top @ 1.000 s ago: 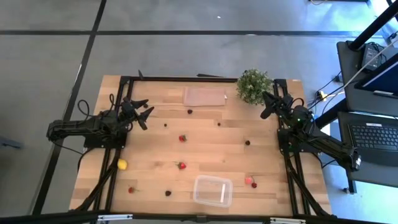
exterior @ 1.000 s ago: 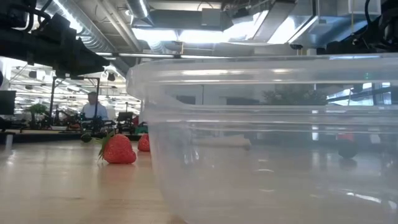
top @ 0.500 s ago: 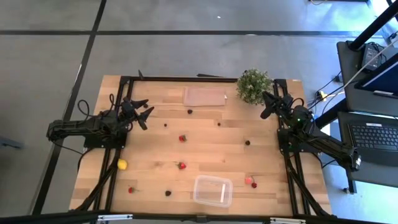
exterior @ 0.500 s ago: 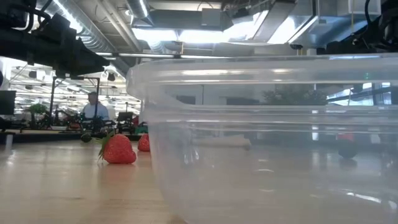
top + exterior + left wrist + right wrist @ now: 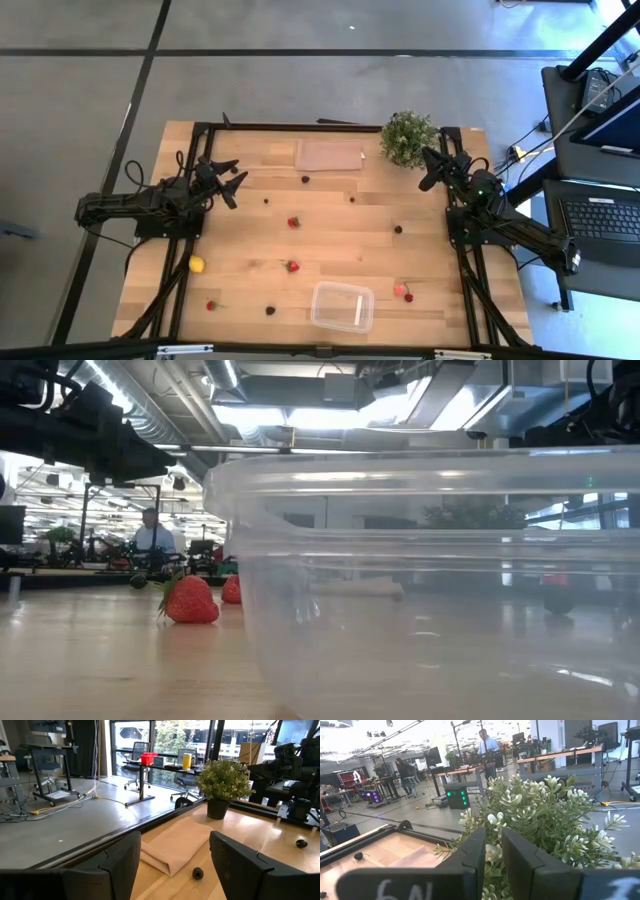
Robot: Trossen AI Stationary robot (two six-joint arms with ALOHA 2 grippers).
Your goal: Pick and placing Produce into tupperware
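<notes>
The clear tupperware (image 5: 342,307) stands near the table's front edge and fills the low view (image 5: 430,580). The produce lies scattered on the wood: a yellow lemon (image 5: 197,264), red strawberries (image 5: 293,222) (image 5: 292,266) (image 5: 400,290) and dark berries (image 5: 305,180) (image 5: 398,229). One strawberry (image 5: 190,600) rests on its side left of the tub. My left gripper (image 5: 232,183) (image 5: 175,850) hangs open and level at the far left, with nothing between its fingers. My right gripper (image 5: 430,170) (image 5: 493,850) is nearly shut, held level at the far right and pointing at the potted plant.
A bushy green potted plant (image 5: 407,138) stands at the far right corner, right before my right gripper. A flat brownish sheet (image 5: 330,155) lies at the far edge, with a dark berry (image 5: 198,873) in front of it. Black frame rails run along the table's left and right sides.
</notes>
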